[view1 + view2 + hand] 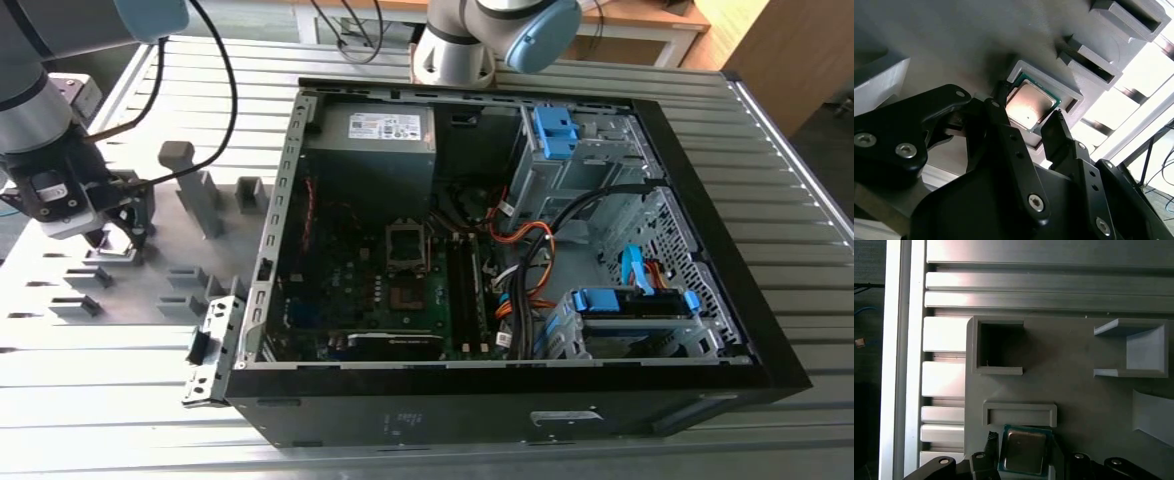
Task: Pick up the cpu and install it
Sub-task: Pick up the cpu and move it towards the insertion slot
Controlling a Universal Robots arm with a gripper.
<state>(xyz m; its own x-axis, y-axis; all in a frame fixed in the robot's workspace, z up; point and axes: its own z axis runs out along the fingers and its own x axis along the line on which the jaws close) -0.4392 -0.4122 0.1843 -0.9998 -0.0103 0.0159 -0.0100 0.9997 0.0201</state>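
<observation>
The cpu (pixel 1030 102), a small square chip with a silvery top and green rim, lies in a shallow grey frame (pixel 1046 80) on the grey fixture plate (pixel 160 250). It shows in both wrist views, and the first has the cpu (pixel 1023 451) at its edge. My gripper (pixel 1028 106) hangs low over the chip at the exterior view's left, where the gripper (pixel 114 235) reaches the plate. Its black fingers (pixel 1004 130) stand close on either side of the cpu, open. The motherboard's cpu socket (pixel 407 245) lies inside the open computer case (pixel 534 390), far to the exterior view's right of the gripper.
Grey holders and upright posts (pixel 200 200) stand on the fixture plate around the gripper. An empty square pocket (pixel 999 347) and a bracket (pixel 1134 350) rise beside the chip. The case wall (pixel 274 240) borders the plate. Cables (pixel 527 250) and a power supply (pixel 374 130) lie inside.
</observation>
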